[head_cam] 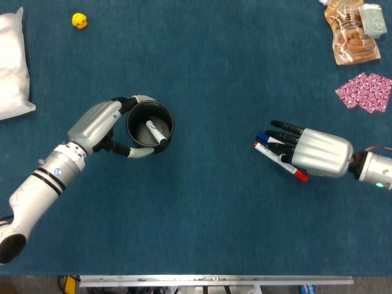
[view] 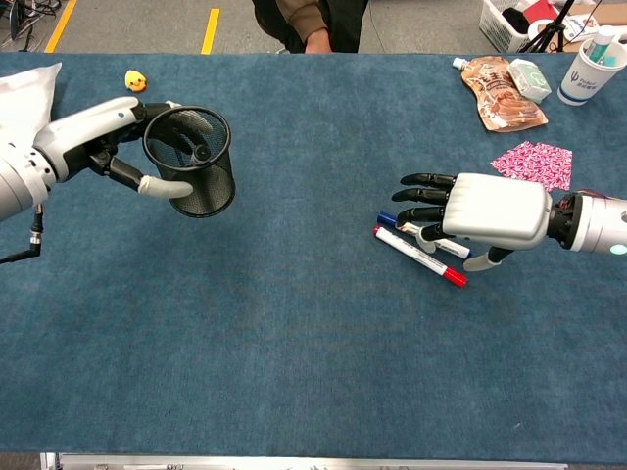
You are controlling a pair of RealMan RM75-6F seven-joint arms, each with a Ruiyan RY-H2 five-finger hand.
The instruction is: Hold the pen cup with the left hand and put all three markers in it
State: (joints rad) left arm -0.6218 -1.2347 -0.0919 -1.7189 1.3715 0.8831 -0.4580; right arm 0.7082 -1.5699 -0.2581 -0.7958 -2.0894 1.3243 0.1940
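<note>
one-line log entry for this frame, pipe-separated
left hand holds pen cup | one marker in cup | right hand low over blue marker and red marker | neither visibly gripped

yellow duck toy (head_cam: 79, 21), snack pouch (head_cam: 351, 33), pink cloth (head_cam: 365, 92)

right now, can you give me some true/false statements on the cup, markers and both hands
1. The left hand grips the mesh pen cup. True.
2. The pen cup is empty. False: one marker already lies inside it.
3. Two markers lie on the table by the right hand. True: a blue-capped marker and a red-capped marker.
4. The right hand has lifted the red-capped marker clear of the table. False: it lies flat on the cloth.
5. The yellow toy sits inside the cup. False: it sits apart near the table's far left edge.
</note>
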